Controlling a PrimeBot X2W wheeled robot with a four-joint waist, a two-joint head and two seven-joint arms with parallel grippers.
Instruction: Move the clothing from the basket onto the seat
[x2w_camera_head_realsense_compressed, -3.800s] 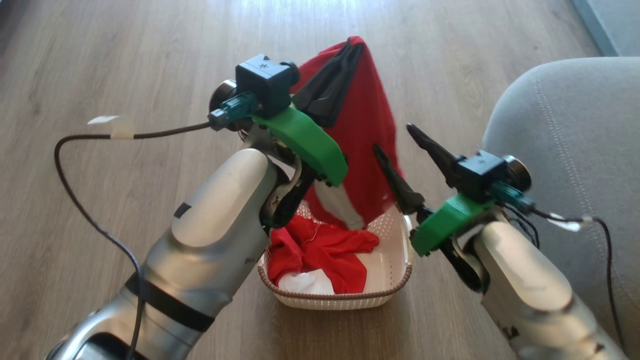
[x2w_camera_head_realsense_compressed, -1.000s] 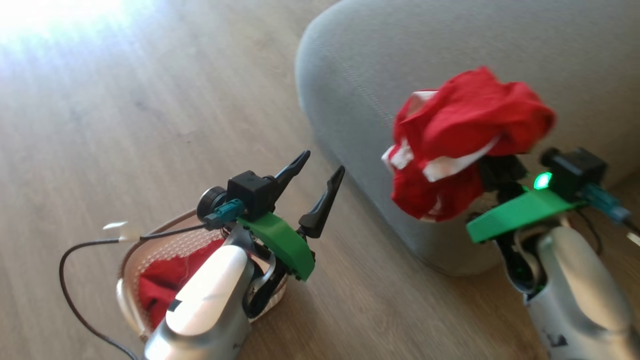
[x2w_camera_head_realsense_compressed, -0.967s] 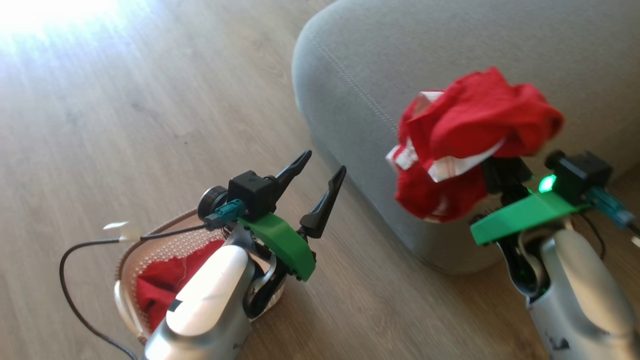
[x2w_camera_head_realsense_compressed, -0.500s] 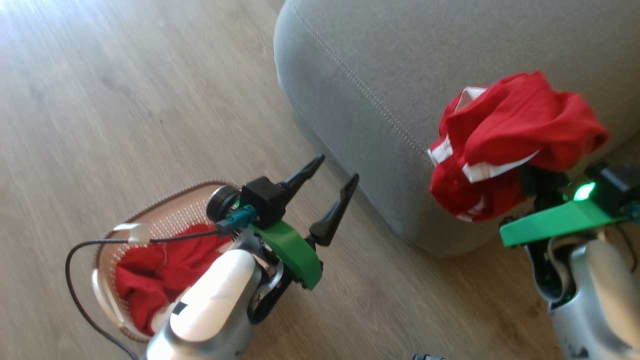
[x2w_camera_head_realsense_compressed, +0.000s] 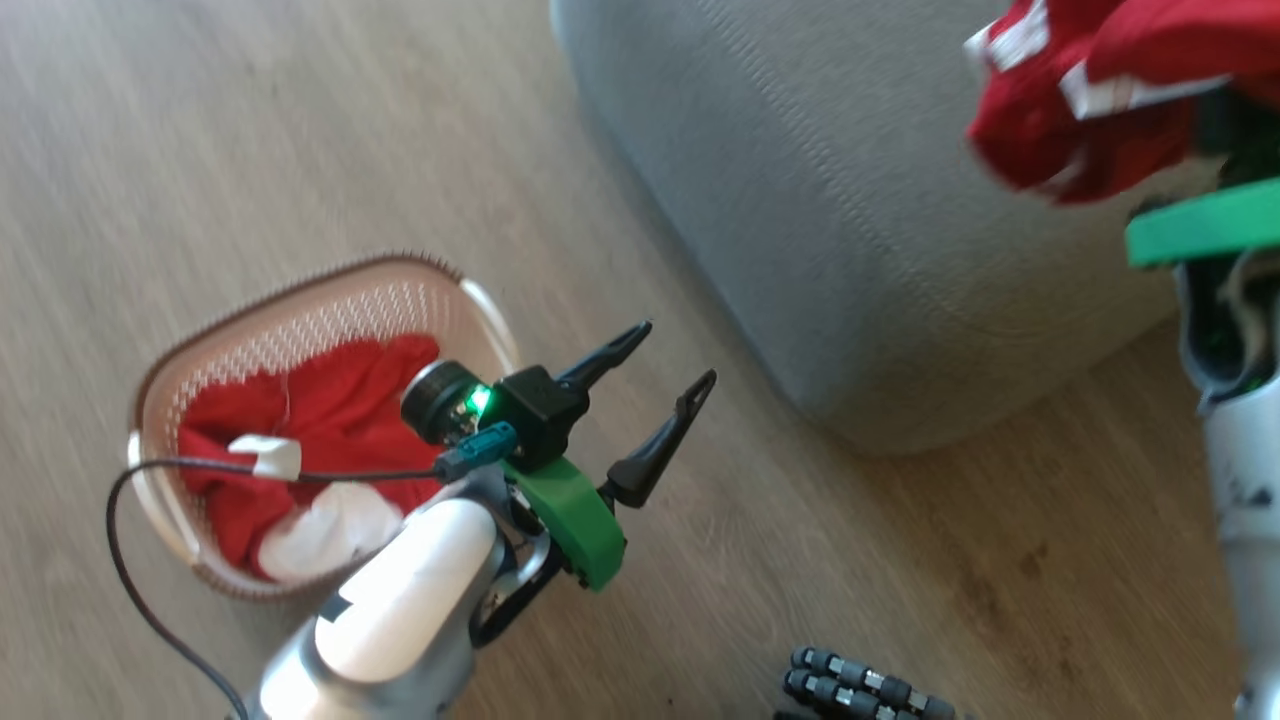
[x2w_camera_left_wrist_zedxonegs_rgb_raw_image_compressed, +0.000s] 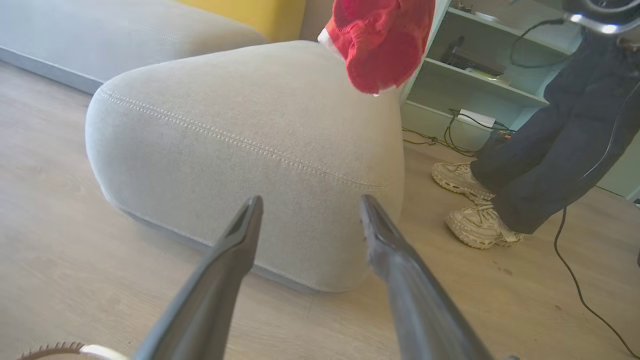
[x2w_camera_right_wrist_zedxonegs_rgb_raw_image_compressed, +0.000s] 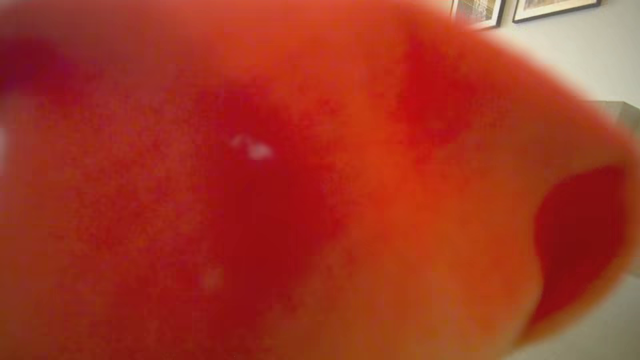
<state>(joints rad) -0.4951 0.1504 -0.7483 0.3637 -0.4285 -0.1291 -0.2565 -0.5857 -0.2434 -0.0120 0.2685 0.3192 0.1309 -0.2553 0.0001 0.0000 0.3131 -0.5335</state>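
Observation:
A bunched red and white piece of clothing (x2w_camera_head_realsense_compressed: 1090, 90) hangs at the head view's top right, above the light grey seat (x2w_camera_head_realsense_compressed: 850, 200). My right gripper (x2w_camera_head_realsense_compressed: 1222, 120) is shut on it, and the fabric hides its fingertips. In the left wrist view this clothing (x2w_camera_left_wrist_zedxonegs_rgb_raw_image_compressed: 385, 40) hangs over the seat's (x2w_camera_left_wrist_zedxonegs_rgb_raw_image_compressed: 240, 145) far top edge. Red fabric (x2w_camera_right_wrist_zedxonegs_rgb_raw_image_compressed: 280, 190) covers the right wrist view. More red and white clothing (x2w_camera_head_realsense_compressed: 320, 440) lies in the cream basket (x2w_camera_head_realsense_compressed: 300, 285) on the floor. My left gripper (x2w_camera_head_realsense_compressed: 677, 353) is open and empty, between basket and seat.
A person's legs and pale shoes (x2w_camera_left_wrist_zedxonegs_rgb_raw_image_compressed: 475, 205) stand on the wooden floor right of the seat, with a cable (x2w_camera_left_wrist_zedxonegs_rgb_raw_image_compressed: 575, 280) trailing nearby. Pale shelves (x2w_camera_left_wrist_zedxonegs_rgb_raw_image_compressed: 475, 65) stand behind. A dark ribbed part (x2w_camera_head_realsense_compressed: 860, 690) shows at the head view's bottom edge.
The head view has shifted, so basket and seat sit differently in the frame. The right gripper has carried the red bundle higher, toward the seat's top. The left gripper has opened.

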